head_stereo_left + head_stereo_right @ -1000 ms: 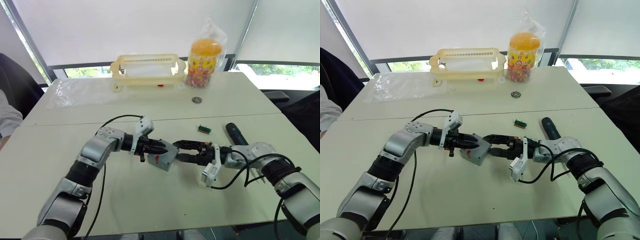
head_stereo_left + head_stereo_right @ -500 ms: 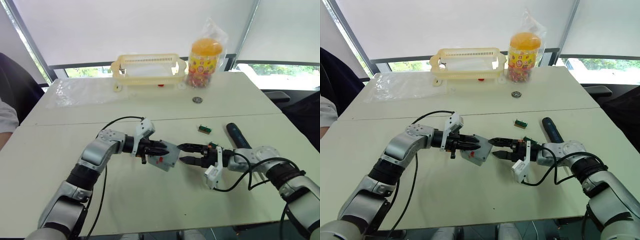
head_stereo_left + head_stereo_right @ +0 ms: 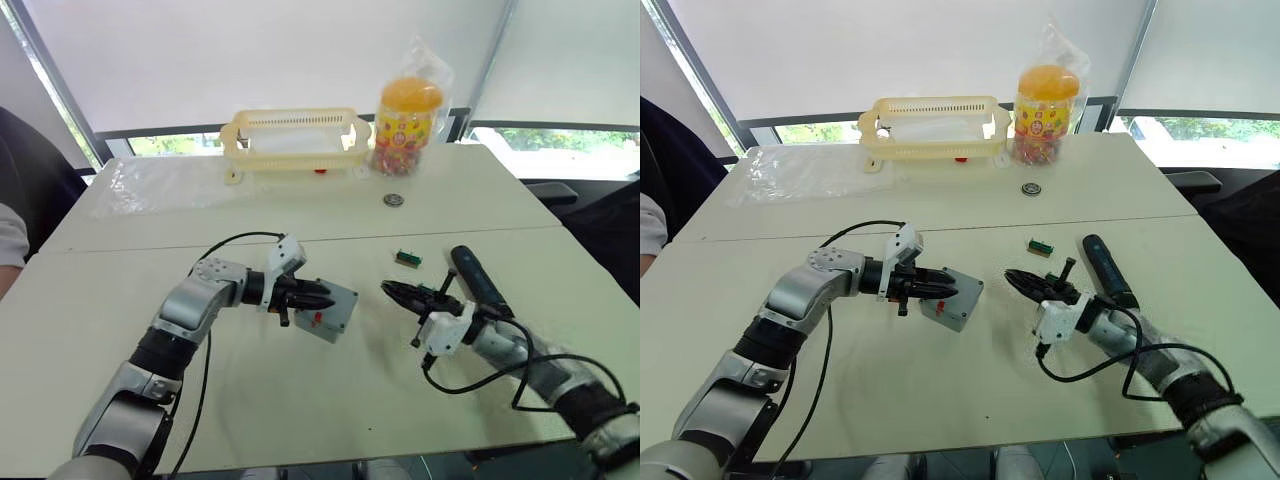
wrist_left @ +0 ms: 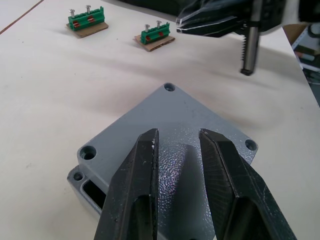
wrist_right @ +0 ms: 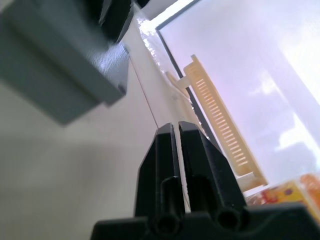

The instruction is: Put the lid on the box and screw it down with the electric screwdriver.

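The grey lid [image 4: 196,116] lies on top of the grey box [image 4: 83,184], which rests on the table [image 3: 300,400] slightly left of centre; a red mark shows on the box's side [image 3: 316,320]. My left gripper [image 4: 176,134] lies over the lid with its fingers [image 4: 145,165] a little apart, nothing between them. A short way to the right of the box, my right gripper [image 3: 386,288] hangs shut and empty, its tips pointing toward the box. The dark electric screwdriver [image 3: 476,278] lies on the table just beyond the right wrist.
Two small green bit strips [image 4: 87,21] [image 4: 156,36] lie beyond the box. At the back stand a yellow basket [image 3: 295,140] and a candy jar [image 3: 408,112], with a small round object [image 3: 394,200] in front. A person's sleeve [image 3: 10,240] is at the left edge.
My right gripper has drawn back to the right, away from the box's edge, and has shut. The left gripper stays over the lid.
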Available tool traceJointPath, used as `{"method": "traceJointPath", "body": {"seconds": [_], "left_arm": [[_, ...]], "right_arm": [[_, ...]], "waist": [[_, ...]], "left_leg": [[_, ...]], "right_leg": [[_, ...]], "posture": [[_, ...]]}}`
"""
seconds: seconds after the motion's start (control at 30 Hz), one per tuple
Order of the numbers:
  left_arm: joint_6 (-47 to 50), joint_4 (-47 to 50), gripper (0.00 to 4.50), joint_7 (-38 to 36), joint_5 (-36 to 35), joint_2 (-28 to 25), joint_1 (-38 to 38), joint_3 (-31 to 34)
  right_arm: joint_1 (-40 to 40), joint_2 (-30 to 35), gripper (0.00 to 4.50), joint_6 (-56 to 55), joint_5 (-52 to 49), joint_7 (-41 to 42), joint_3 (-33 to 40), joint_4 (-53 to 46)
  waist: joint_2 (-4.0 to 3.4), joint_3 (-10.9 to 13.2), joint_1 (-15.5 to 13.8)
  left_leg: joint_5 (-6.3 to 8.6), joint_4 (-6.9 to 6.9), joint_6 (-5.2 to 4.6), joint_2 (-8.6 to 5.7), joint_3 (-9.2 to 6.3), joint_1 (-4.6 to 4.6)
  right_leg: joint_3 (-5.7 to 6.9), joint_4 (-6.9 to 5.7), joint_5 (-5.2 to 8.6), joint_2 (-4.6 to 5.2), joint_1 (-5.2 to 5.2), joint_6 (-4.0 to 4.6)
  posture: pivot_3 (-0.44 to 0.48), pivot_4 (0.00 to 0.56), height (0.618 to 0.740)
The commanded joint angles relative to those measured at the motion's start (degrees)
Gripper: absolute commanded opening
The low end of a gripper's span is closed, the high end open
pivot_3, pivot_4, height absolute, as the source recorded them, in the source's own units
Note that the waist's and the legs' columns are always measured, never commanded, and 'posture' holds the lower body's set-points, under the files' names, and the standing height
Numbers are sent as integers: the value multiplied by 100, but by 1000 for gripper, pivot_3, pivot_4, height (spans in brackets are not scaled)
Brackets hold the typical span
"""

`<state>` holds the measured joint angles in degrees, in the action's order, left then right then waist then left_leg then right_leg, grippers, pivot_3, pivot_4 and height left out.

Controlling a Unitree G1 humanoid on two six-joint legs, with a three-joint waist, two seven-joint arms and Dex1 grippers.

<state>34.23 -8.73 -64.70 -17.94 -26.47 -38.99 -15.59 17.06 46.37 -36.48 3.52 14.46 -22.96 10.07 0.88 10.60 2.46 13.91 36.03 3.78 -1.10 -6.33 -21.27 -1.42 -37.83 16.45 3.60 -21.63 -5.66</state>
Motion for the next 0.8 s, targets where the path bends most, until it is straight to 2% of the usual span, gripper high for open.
{"method": "traceJointPath", "body": {"seconds": [0.03,0.1,0.23,0.8], "left_arm": [[89,-284,1245,20,273,-95,163,-230],[78,-289,1245,16,275,-90,154,-235],[54,-300,1245,9,280,-81,124,-228],[40,-178,1245,-2,239,-70,68,-126]], "right_arm": [[-346,-96,33,1494,-1450,1058,46,-1411],[-504,-201,33,2093,-1628,1340,77,-1871],[-673,-402,33,2586,-1458,1627,213,-2138],[-910,-1098,33,2721,-887,2054,738,-1996]], "waist": [[0,0,-11],[0,0,-13],[-1,0,-29],[-1,1,-37]], "left_leg": [[0,1,0,0,-2,-1],[1,1,-1,0,-5,-3],[1,-1,-1,0,-8,-6],[2,-6,0,0,-7,-13]], "right_leg": [[2,3,0,0,1,0],[6,9,0,1,2,0],[12,22,4,1,2,5],[14,39,2,2,1,0]], "posture": [[0,150,740],[0,150,740],[0,150,740],[0,150,740]]}}
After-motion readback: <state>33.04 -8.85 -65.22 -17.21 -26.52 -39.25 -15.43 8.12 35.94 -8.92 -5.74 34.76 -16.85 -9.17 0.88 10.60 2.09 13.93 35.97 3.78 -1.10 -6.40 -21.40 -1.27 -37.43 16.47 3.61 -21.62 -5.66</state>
